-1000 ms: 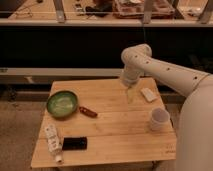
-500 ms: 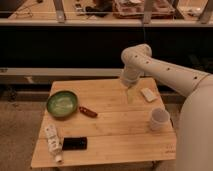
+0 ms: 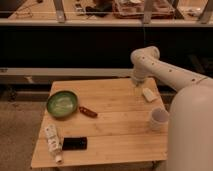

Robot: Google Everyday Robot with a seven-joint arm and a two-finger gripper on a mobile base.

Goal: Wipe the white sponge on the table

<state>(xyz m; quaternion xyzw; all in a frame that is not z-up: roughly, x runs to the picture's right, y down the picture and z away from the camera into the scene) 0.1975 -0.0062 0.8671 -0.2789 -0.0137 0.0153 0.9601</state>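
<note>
The white sponge (image 3: 148, 94) lies flat on the light wooden table (image 3: 110, 130) near its far right edge. My gripper (image 3: 136, 90) hangs from the white arm over the far right part of the table, just left of the sponge and apart from it. Nothing shows in its grasp.
A white cup (image 3: 159, 119) stands at the right edge. A green bowl (image 3: 62, 103) sits at the left, a small red object (image 3: 87, 112) beside it. A white labelled tube (image 3: 52, 142) and a black flat device (image 3: 74, 144) lie at the front left. A dark shelf unit runs behind the table.
</note>
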